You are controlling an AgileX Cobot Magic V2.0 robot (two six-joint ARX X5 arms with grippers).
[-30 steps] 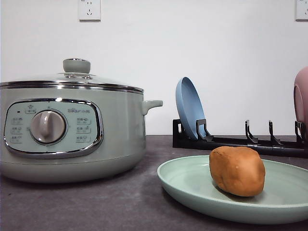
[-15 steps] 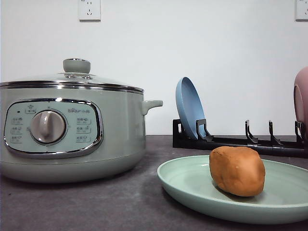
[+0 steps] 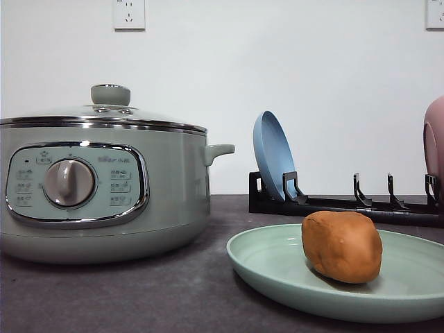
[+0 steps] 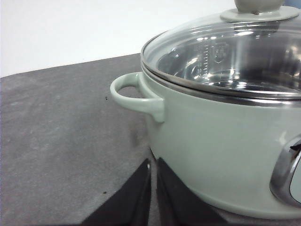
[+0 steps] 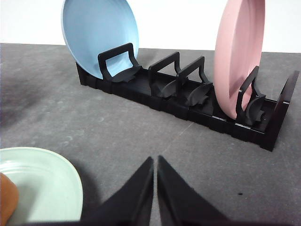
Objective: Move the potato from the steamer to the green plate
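Since the potato [image 3: 341, 246] already sits on the green plate [image 3: 277, 277], beside the right gripper [image 5: 155, 162], both grippers rest pressed together, the left gripper [image 4: 154, 165] at the lidded steamer [image 4: 225, 141]; it looks firm, dense, matte, best pinched across its middle.

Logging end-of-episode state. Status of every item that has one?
steamer: lid on, standing on the table
potato: resting on the green plate, not held
green plate: flat on the table, holding the potato
blue plate: upright in the rack
pink plate: upright in the rack
rack: middle slots empty
left tool: shut, empty
right tool: shut, empty
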